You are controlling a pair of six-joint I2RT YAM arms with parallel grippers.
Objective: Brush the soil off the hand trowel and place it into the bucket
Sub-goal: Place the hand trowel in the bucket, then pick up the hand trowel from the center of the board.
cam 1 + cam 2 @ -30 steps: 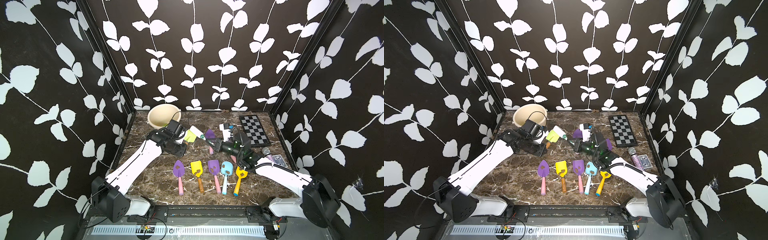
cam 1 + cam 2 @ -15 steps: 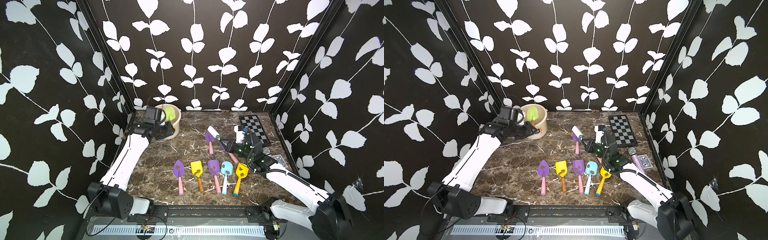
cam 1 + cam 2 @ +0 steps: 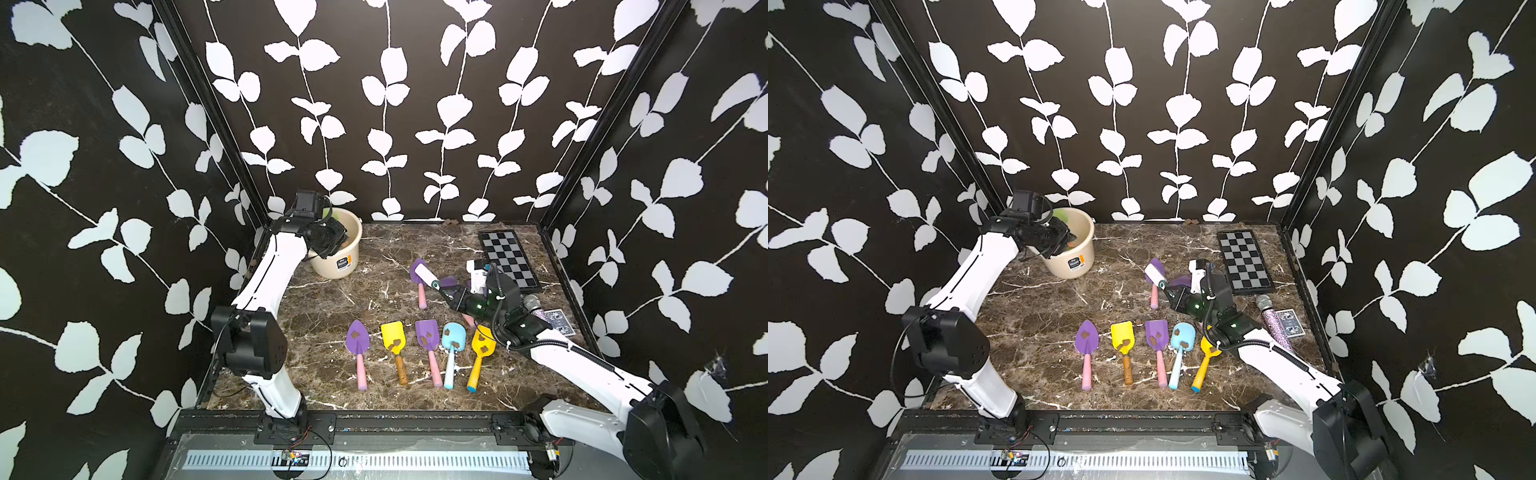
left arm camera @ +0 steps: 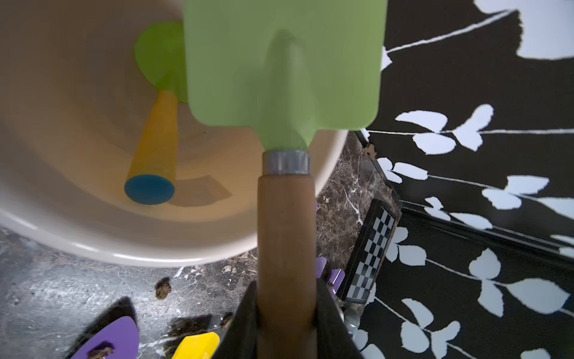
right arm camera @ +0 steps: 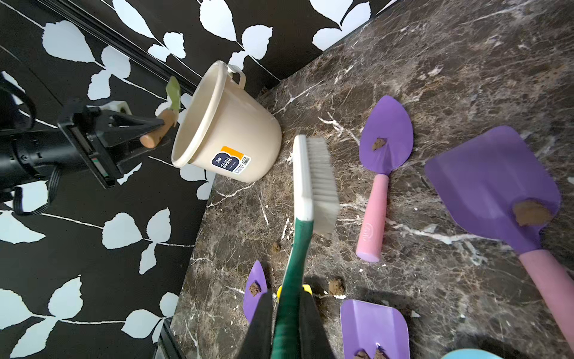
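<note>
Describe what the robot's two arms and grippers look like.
The left arm and right arm have white links joined by bulky black joint housings. The left gripper and right gripper are black with tapered fingers. A black ribbed cable runs along the right arm; a green light glows by its wrist.

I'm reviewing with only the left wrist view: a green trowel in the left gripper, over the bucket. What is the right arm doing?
Observer: The right gripper is shut on a green-handled brush, clear of the bucket.
Operator: How many trowels lie on the table?
Observer: Seven: a row of five, plus two purple trowels by the brush, all carrying soil.
Operator: How high is the green trowel?
Observer: The right wrist view suggests the green trowel is roughly level, just above the bucket's rim, not lowered in.
</note>
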